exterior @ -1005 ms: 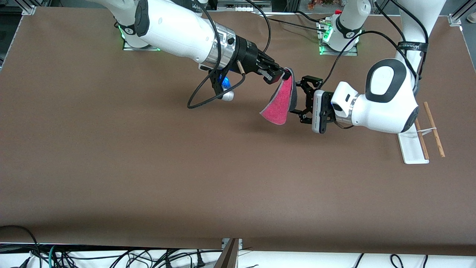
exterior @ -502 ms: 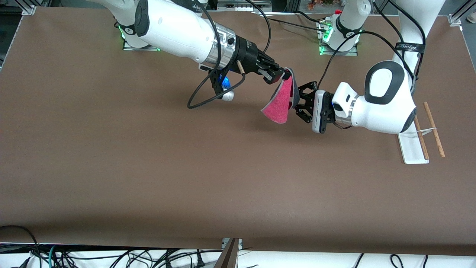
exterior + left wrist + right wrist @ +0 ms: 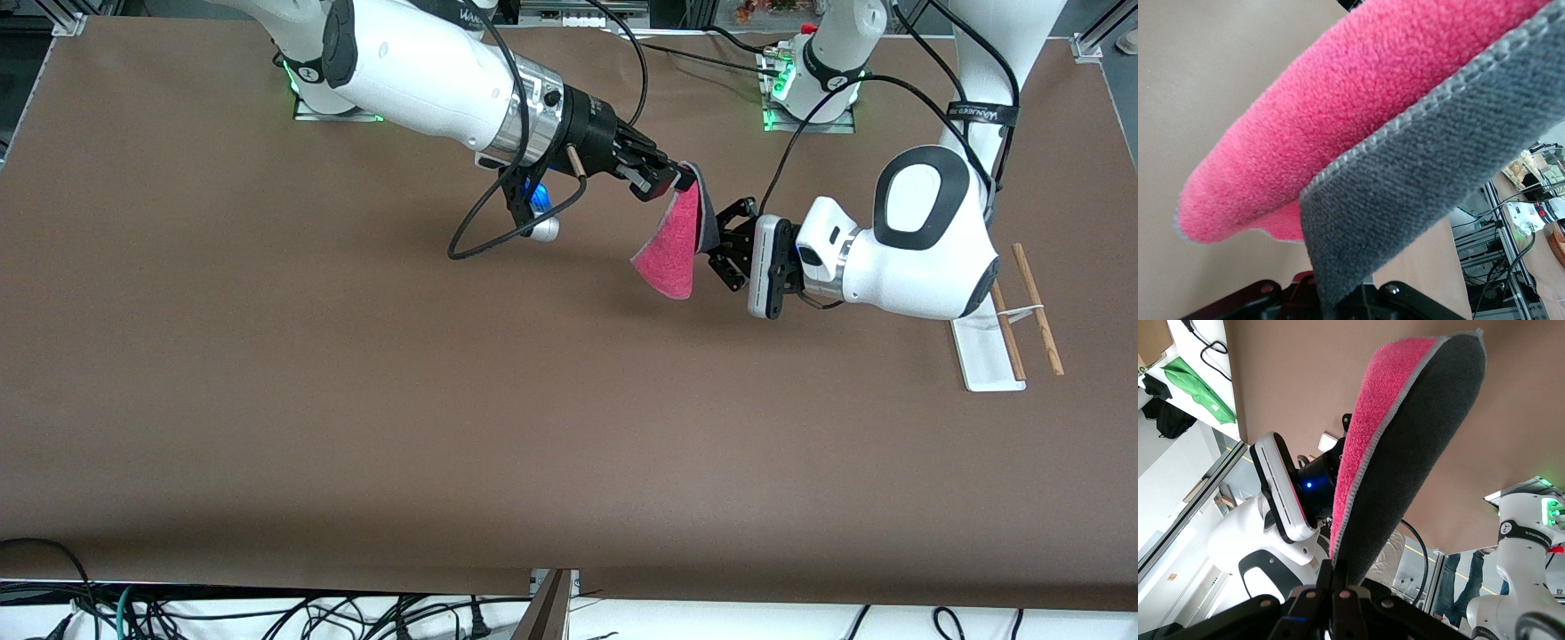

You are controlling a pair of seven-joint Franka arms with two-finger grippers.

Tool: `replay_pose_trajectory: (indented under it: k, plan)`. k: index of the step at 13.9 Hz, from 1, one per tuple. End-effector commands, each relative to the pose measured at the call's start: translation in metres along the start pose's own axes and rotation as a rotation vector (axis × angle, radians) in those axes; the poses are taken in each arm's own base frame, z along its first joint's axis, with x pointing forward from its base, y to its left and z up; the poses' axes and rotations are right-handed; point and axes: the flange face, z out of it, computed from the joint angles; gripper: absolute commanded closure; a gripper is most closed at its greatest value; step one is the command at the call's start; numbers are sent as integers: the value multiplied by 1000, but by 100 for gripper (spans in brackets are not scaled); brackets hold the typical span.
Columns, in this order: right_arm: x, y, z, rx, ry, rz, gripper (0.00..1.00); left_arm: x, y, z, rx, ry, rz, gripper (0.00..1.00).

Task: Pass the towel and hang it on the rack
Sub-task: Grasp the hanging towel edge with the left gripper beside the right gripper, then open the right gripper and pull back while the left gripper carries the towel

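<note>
rack point(image 3: 1009, 342) sits on the table point(image 3: 356, 400) near the edge at the left arm's end, nearer the front camera than anything else in play: flat white base lying on the brown surface, two thin light-brown wooden rods side by side over it, a thin metal piece joining them; part of the base is hidden under the left arm's wrist housing. left gripper point(image 3: 725, 244) hangs in the air over the middle of the table, toward the left arm's end, pointing sideways at the towel point(image 3: 674, 244); its black fingers point(image 3: 736, 213) are at the towel's grey edge and look drawn in on it, but in the front view the cloth hides the tips, so whether they really pinch it i cannot tell. left wrist view shows the towel point(image 3: 1358, 140) filling the frame, pink fleece face and grey face with stitched edging, the grey edge running down between dark gripper parts at the frame edge. towel is off the table, drooping from its upper corner, pink face toward the front camera, grey face toward the left gripper. right gripper point(image 3: 669, 178) is over the table's middle, toward the base-side edge, jaws clamped on the towel's top corner; right wrist view shows the towel point(image 3: 1405, 453) rising out of the closed fingertips point(image 3: 1313, 595), left gripper point(image 3: 1328, 470) just at it.
</note>
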Motion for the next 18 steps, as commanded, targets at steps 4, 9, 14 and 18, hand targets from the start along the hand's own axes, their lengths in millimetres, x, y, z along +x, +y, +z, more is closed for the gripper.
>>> replay_pose_trajectory:
  k: [4,9,14,18]
  plan:
    - [2,-8,-8,23,-3,19,0,3,7,-6,9,28,27,100]
    - [41,-25,-44,52,35,33,0,6,10,-20,32,6,35,100]
    - [109,-33,-104,-31,60,-90,0,-24,8,-90,67,-103,-14,100]
    - [149,-19,-167,-177,42,-279,0,-42,7,-137,195,-242,-169,100]
